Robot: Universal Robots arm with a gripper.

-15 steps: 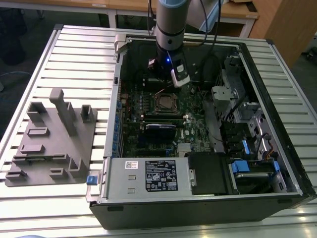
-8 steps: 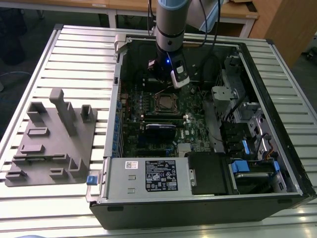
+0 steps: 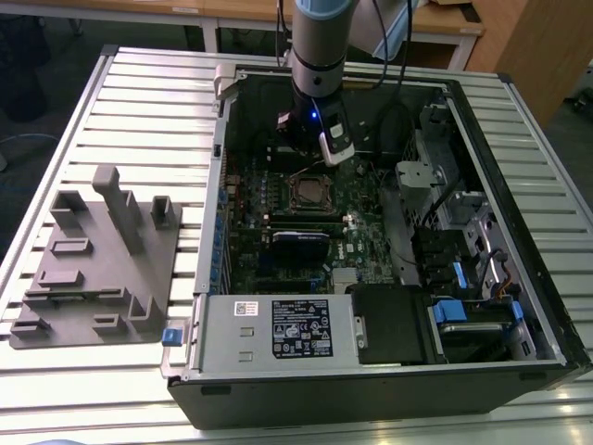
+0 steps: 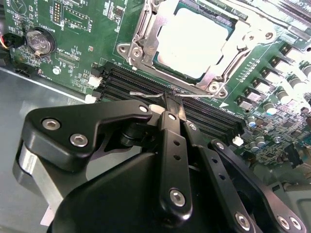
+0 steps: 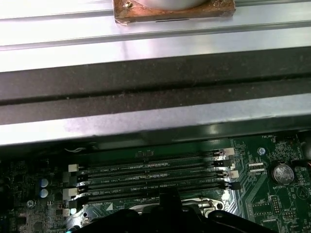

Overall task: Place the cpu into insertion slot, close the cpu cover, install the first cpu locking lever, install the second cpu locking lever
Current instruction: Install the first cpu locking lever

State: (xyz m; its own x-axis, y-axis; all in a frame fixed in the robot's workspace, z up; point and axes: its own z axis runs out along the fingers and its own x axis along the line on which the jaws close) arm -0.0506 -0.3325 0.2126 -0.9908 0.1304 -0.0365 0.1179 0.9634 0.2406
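The gripper [image 4: 171,101] stood closed, seemingly pinching the wire locking lever [image 4: 143,93]; the cpu [image 4: 194,41] lay seated under the closed cpu cover [image 4: 145,36], at the gripper's six o'clock in the exterior view; a thin grip might let the sprung lever slip.

Printed white label [image 3: 299,327] on metal power-supply box [image 3: 232,348], lettering illegible, circuit board [image 4: 87,43] markings unreadable
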